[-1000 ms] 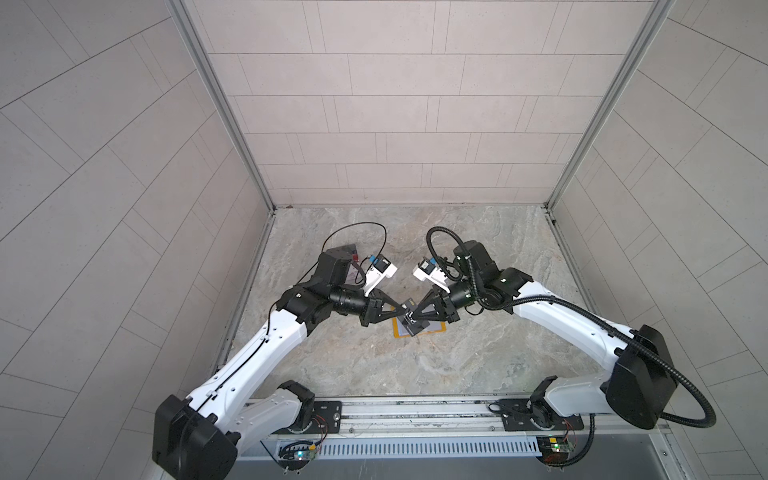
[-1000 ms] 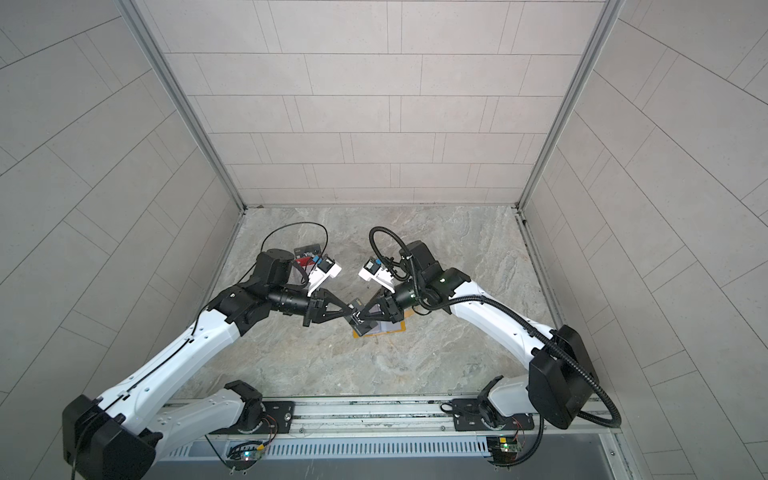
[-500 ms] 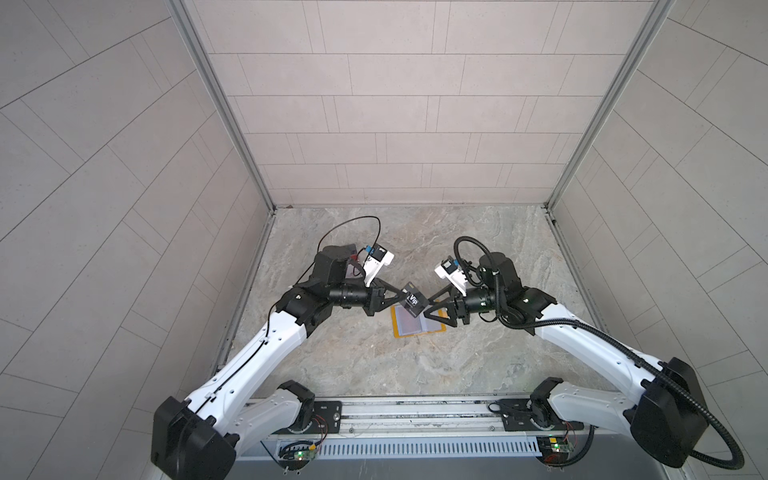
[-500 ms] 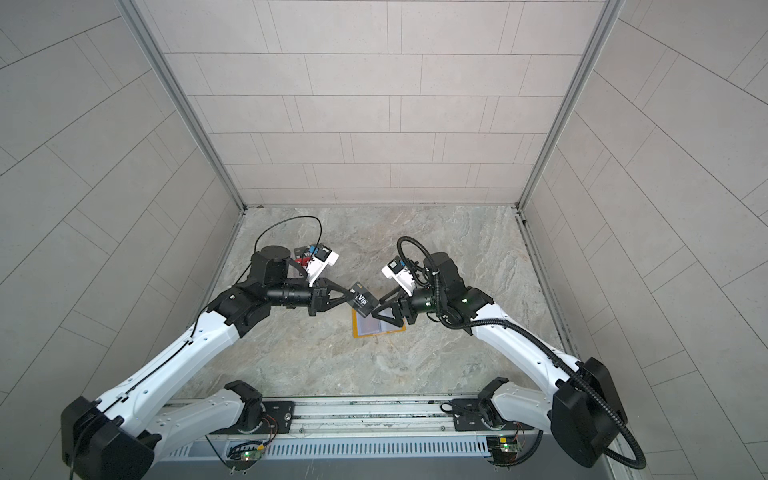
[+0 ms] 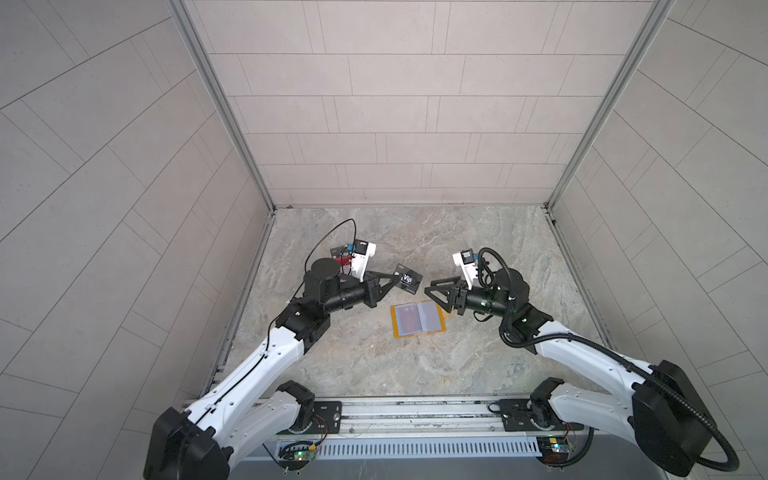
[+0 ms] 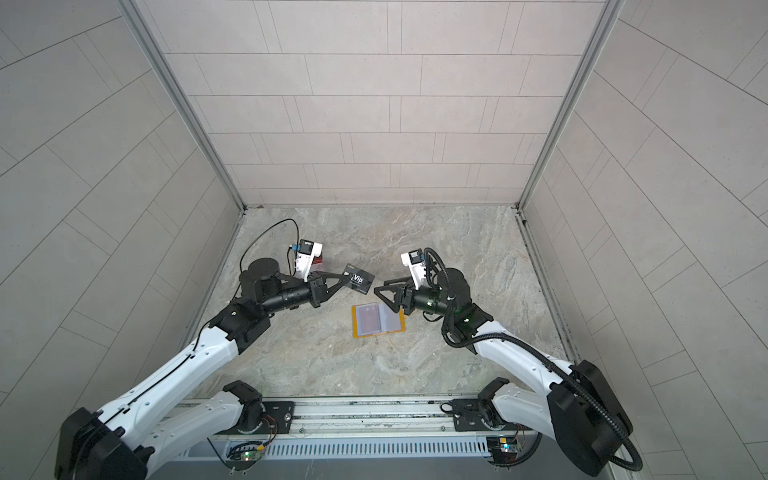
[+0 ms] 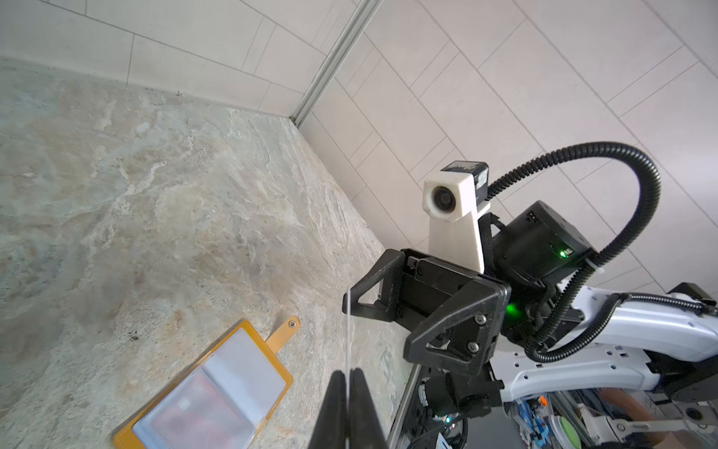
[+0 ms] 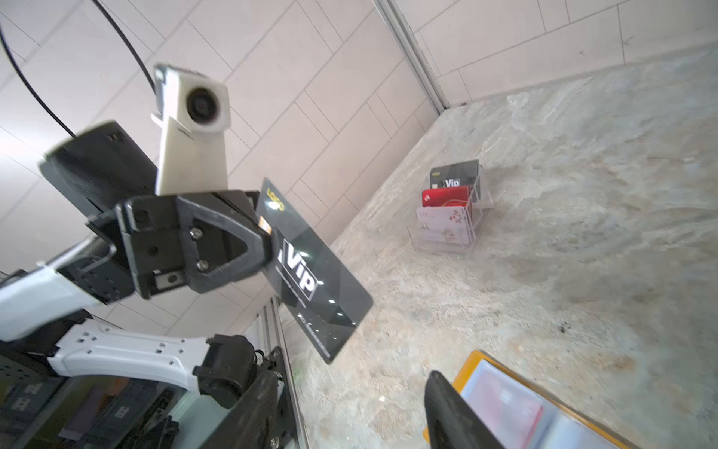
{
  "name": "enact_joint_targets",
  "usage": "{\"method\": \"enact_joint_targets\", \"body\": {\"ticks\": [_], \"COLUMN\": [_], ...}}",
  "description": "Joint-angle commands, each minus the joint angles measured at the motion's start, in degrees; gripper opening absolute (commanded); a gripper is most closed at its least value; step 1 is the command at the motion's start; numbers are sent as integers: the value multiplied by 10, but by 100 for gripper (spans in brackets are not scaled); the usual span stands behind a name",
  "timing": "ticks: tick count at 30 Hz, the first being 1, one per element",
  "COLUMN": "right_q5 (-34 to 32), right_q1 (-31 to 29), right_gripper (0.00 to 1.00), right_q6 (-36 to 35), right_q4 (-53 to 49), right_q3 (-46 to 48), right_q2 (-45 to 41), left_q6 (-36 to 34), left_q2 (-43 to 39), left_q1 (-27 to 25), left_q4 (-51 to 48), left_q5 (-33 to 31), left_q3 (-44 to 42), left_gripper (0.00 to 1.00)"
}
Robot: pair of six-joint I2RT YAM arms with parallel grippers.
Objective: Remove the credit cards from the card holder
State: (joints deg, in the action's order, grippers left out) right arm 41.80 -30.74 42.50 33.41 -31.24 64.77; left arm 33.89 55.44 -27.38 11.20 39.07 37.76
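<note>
The card holder (image 5: pixel 428 319) lies open and flat on the desk (image 5: pixel 415 374), sleeves facing up. We note a red card (image 5: pixel 406 319) in its left sleeve; the right sleeve shows plain bluish-grey. The left claw (image 5: pixel 392 278) is clenched near one end of the dark grey card (image 5: pixel 409 281) lettered "Vip", held in the air off the holder's far left corner, clear of it. The right claw (image 5: pixel 430 287) hangs released, gripping nothing, over the holder's far right corner. A clear stand (image 8: pixel 443 243) with three displayed cards (image 8: pixel 447 196) sits well beyond the holder's left side.
</note>
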Motion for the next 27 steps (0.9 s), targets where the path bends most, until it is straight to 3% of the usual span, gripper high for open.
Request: {"method": "enact_joint_targets", "body": {"ticks": [1, 15, 27], "right_q5": [14, 36, 49], "right_q1": [-1, -19, -22], "right_gripper": [63, 51, 35], "right_q6": [74, 131, 162], "right_q4": [125, 212, 269], "right_q3": [-5, -38, -58], "right_q2": [13, 73, 94], "left_q6": [86, 135, 158], "left_q2": [-6, -16, -12], "left_q1": [1, 1, 2], "left_q4": [144, 223, 262], "left_q5": [-18, -25, -15], "left_q3": [-25, -45, -51], "left_gripper": [0, 0, 0]}}
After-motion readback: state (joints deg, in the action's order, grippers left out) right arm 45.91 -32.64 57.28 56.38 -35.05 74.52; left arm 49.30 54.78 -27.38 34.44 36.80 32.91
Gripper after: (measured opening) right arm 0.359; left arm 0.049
